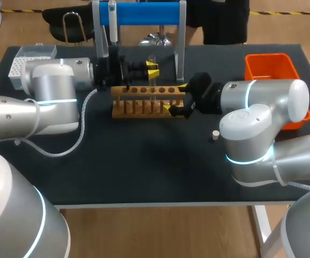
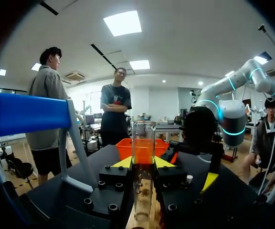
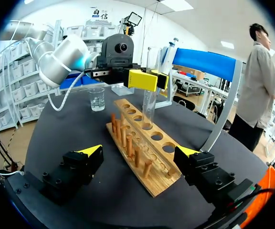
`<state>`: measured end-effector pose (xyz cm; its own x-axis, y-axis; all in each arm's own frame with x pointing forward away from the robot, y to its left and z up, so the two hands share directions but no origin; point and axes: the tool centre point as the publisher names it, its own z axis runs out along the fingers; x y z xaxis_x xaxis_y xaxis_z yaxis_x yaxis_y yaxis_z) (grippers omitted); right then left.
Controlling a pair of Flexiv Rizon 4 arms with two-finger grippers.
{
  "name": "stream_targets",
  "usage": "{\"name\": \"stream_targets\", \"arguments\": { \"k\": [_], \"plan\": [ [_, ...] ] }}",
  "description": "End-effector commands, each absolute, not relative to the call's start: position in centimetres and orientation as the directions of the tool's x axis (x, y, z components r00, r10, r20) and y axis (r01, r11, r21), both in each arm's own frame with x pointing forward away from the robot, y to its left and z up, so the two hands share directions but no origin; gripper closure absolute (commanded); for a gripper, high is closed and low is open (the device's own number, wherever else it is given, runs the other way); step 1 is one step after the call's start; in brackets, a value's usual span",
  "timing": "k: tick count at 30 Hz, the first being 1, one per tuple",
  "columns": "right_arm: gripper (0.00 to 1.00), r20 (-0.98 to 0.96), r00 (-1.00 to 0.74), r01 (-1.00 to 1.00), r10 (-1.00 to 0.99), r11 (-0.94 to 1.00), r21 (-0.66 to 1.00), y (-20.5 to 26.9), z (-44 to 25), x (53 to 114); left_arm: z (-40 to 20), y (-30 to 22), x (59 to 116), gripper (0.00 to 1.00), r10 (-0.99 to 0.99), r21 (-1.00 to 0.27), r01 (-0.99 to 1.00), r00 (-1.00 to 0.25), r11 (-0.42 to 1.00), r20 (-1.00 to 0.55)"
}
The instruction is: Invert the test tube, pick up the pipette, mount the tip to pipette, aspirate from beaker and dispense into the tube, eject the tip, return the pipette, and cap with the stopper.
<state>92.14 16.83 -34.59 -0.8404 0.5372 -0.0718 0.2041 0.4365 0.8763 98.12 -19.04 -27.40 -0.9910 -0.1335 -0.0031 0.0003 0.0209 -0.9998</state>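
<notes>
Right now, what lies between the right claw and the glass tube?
The wooden rack: it runs from the right gripper to the test tube, clearest in the right wrist view.

In the head view the clear glass test tube [image 1: 152, 69] is thin and transparent but can be traced against the wooden peg rack [image 1: 144, 105]. In the left wrist view its lower end shows between the gripper's fingers, and the left gripper [image 2: 142, 163] covers nearly all of the rack. The right arm [image 1: 262, 107] hides the near part of the orange plastic bin [image 1: 268, 67]. The left arm [image 1: 53, 86] covers the near right part of the white perforated tip box [image 1: 23, 62]. The small cream stopper [image 1: 215, 135] is a short round cylinder.
</notes>
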Motion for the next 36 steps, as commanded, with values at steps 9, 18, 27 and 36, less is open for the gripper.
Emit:
{"name": "stream_targets", "arguments": {
  "k": [9,18,27,36],
  "plan": [
    [0.0,-0.072,-0.84,0.206,0.538,0.439,0.875,16.88,-34.56,92.13,-28.0,-19.08,98.25,1.0,-0.127,-1.0,-0.001,-0.992,0.01,0.0],
    [0.0,-0.072,-0.84,0.206,0.538,0.439,0.875,16.88,-34.56,92.13,-28.19,-19.18,98.28,1.0,-0.124,-1.0,-0.001,-0.992,0.007,0.0],
    [0.0,-0.072,-0.84,0.206,0.538,0.439,0.875,16.88,-34.56,92.13,-28.46,-19.29,98.23,1.0,-0.123,-1.0,-0.006,-0.992,0.006,0.005],
    [0.0,-0.072,-0.84,0.206,0.538,0.439,0.875,16.88,-34.56,92.13,-28.5,-19.3,98.16,1.0,-0.123,-1.0,-0.009,-0.992,0.011,0.007]
  ]
}}
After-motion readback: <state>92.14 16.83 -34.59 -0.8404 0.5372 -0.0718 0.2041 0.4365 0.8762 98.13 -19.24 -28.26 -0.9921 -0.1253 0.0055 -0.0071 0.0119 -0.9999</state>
